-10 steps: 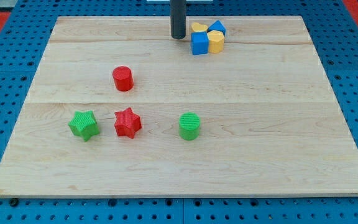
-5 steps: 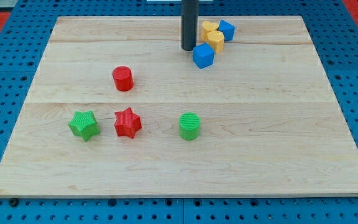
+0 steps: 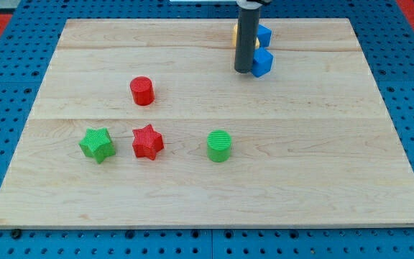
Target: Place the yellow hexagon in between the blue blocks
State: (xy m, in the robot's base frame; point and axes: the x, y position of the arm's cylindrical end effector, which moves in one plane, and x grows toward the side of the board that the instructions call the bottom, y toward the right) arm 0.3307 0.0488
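My tip [image 3: 244, 70] is on the board near the view's top, right of centre. It touches the left side of a blue cube [image 3: 263, 62]. A second blue block [image 3: 264, 34] lies just above that cube, near the board's top edge. The rod hides most of the yellow blocks. Only a sliver of yellow [image 3: 234, 33] shows on each side of the rod, level with the upper blue block. I cannot tell which yellow block it is, or whether any yellow lies between the two blue blocks.
A red cylinder [image 3: 141, 91] stands left of centre. A green star [image 3: 96, 144], a red star [image 3: 147, 141] and a green cylinder [image 3: 219, 145] lie in a row lower down. The wooden board [image 3: 336, 158] sits on a blue pegboard.
My tip has moved right and toward the view's bottom. It pushed the blue cube right, to below the other blue block. The rod now covers the yellow blocks.
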